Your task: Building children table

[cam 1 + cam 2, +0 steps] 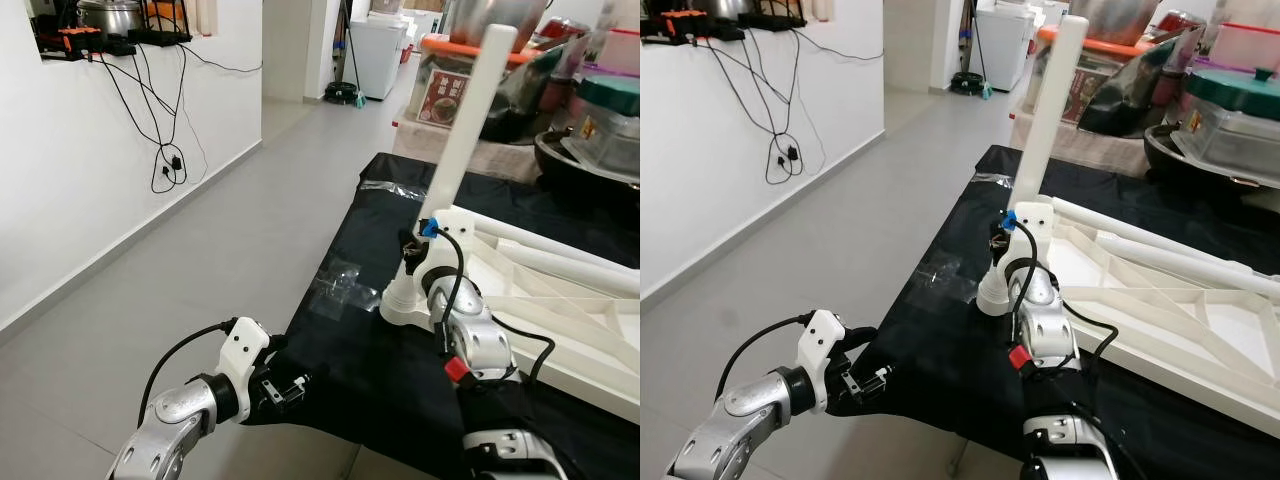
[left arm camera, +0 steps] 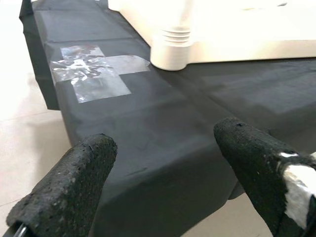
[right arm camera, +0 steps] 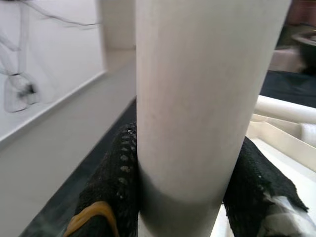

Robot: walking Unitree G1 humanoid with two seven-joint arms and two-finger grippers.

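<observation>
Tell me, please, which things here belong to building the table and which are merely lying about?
Job:
- white table leg, gripped by right hand
- upturned white tabletop
- left hand, open near the black cloth's edge

Lying about:
- pots and containers
- wall cables
- clear tape

Even, soft daylight fills my 2 head views — sharp, shadows faint. Tape patches [image 2: 91,74] glare on the black bench [image 2: 163,128]. At my right wrist the white leg [image 3: 197,98] sits close, edges soft — the background wall [image 3: 49,59] blurred.
</observation>
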